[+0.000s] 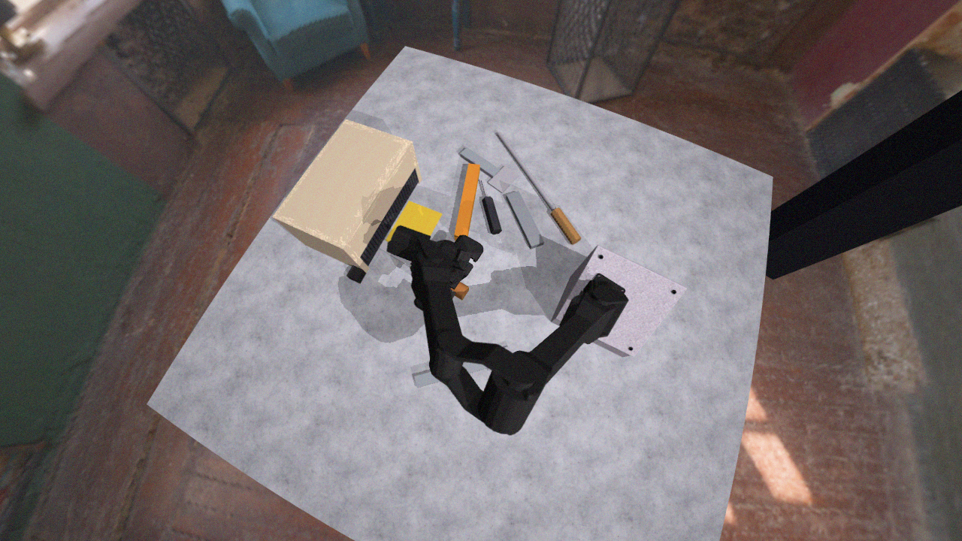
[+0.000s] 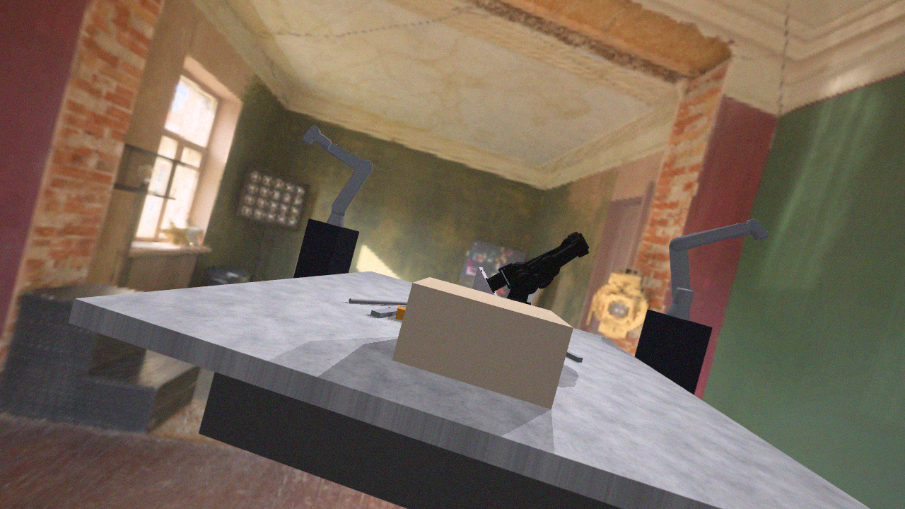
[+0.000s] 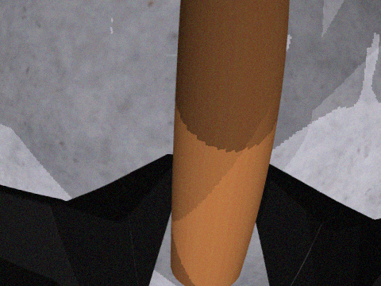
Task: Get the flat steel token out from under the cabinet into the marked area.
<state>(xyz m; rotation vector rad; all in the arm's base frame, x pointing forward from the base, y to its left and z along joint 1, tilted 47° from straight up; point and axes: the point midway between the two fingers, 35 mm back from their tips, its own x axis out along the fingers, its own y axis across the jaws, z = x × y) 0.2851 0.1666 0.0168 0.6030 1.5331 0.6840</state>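
Note:
My gripper (image 1: 449, 264) (image 3: 215, 168) is shut on the brown wooden handle (image 3: 228, 111) of a tool; the handle's end (image 1: 461, 290) pokes out under the wrist. The rest of the tool is hidden. The gripper hangs just in front of the yellow marked area (image 1: 418, 216), which lies before the black vent slots (image 1: 391, 213) of the beige cabinet (image 1: 343, 188) (image 2: 481, 338). The steel token shows in no view. In the exterior view only the arm (image 2: 537, 266) shows above the cabinet.
Right of the marked area lie an orange bar (image 1: 467, 198), a small black-handled tool (image 1: 491, 216), two grey bars (image 1: 523, 219) (image 1: 480, 161), a grey square plate (image 1: 506, 179) and a thin rod with a wooden handle (image 1: 565, 225). Another grey strip (image 1: 425, 376) lies by the arm's elbow.

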